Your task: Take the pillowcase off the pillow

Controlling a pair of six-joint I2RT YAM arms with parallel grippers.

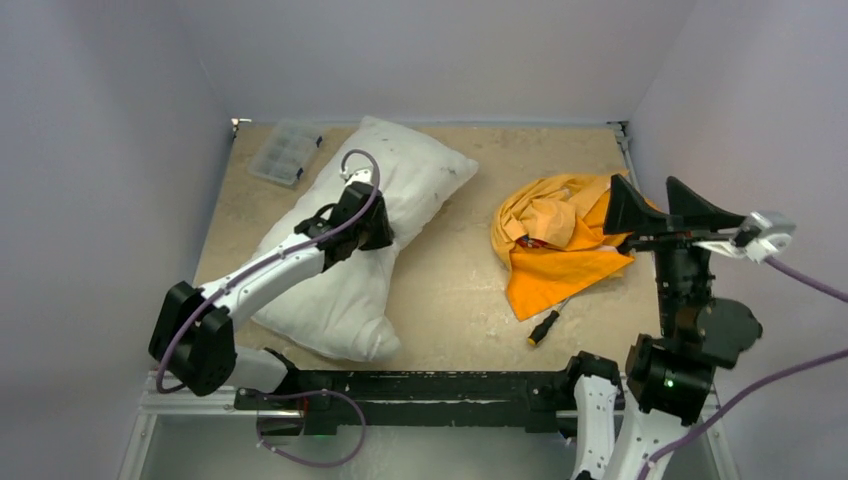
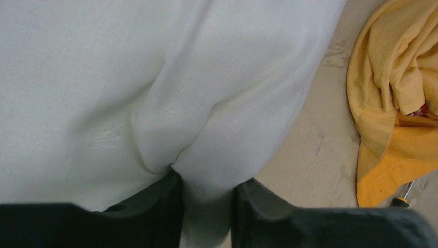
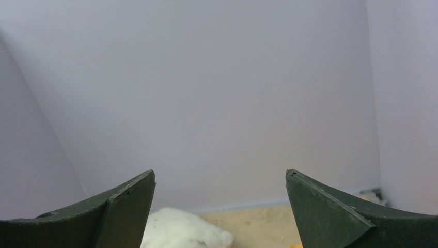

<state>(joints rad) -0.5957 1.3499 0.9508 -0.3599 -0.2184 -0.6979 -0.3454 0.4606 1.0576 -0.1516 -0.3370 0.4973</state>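
The white pillow (image 1: 370,230) lies bare on the left half of the table, its long side running from near left to far middle. My left gripper (image 1: 368,222) presses into its middle and is opening to let go of a fold of the pillow (image 2: 206,170). The orange-yellow pillowcase (image 1: 555,240) lies crumpled in a heap to the right, apart from the pillow; it also shows in the left wrist view (image 2: 397,103). My right gripper (image 1: 655,205) is raised above the heap's right edge, open and empty. The right wrist view shows a far corner of the pillow (image 3: 181,230).
A clear plastic box (image 1: 285,152) sits at the far left corner. A screwdriver (image 1: 545,326) with a black and yellow handle lies just in front of the pillowcase. Grey walls close the table on three sides.
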